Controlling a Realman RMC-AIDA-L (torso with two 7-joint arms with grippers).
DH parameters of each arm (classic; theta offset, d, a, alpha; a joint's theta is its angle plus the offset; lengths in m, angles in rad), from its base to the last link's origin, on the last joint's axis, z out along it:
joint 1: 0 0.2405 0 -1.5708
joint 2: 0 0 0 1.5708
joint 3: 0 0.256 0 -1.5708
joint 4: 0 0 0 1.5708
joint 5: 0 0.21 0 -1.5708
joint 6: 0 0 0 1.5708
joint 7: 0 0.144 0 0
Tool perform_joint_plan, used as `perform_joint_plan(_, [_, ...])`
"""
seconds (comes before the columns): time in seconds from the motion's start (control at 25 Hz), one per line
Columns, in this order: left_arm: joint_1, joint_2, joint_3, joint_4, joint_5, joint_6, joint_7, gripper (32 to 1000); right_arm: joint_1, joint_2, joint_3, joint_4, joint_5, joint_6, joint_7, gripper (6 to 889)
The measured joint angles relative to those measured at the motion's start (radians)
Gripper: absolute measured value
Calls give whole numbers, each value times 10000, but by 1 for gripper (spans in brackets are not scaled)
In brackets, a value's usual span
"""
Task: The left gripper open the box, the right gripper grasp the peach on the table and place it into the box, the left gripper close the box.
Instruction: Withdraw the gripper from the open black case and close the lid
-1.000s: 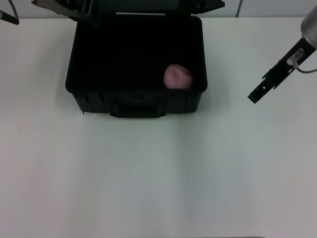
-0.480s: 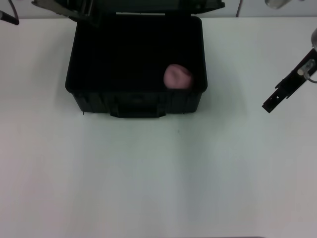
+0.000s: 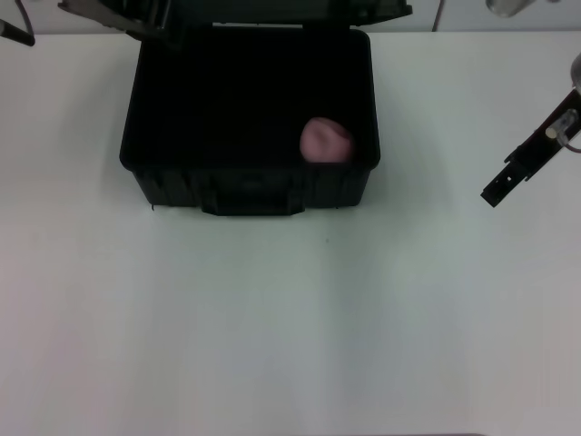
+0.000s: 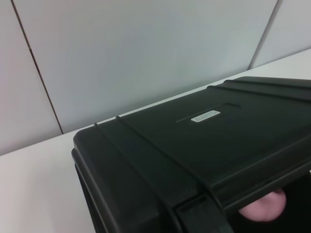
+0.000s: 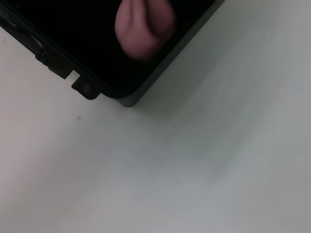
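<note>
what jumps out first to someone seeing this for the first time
The big black box at the table's far side, lid up, with the pink peach inside its front right corner. The right tool hangs over bare table to the box's right, holding nothing.

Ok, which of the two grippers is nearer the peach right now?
The right gripper, hanging over bare table beside the box, on the side where the peach lies inside. The left gripper sits up at the box's far-left corner, by the raised lid.

Even, soft light (faint shadows), box [image 3: 250, 118] interior black.
</note>
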Motion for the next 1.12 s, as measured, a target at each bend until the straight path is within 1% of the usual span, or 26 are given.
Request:
perform_joint_plan(0.4, [0,0,0,-3,0,0,65,399,7,0,9,0,0,-1,0,852])
perform_joint_plan(0.56, [-25,0,1,-113,0,-80,84,400,8,0,9,0,-1,-29,-1,852])
perform_joint_plan(0.84, [-56,-24,1,-114,10,-160,-11,401,19,0,9,0,0,-88,-1,852])
perform_joint_plan(1.04, [-62,-34,35,-60,268,-207,-113,401,22,1,9,0,-1,-105,0,852])
perform_joint_plan(1.12, [-71,-35,38,-51,328,-251,-128,499,22,0,9,0,-1,-106,-1,852])
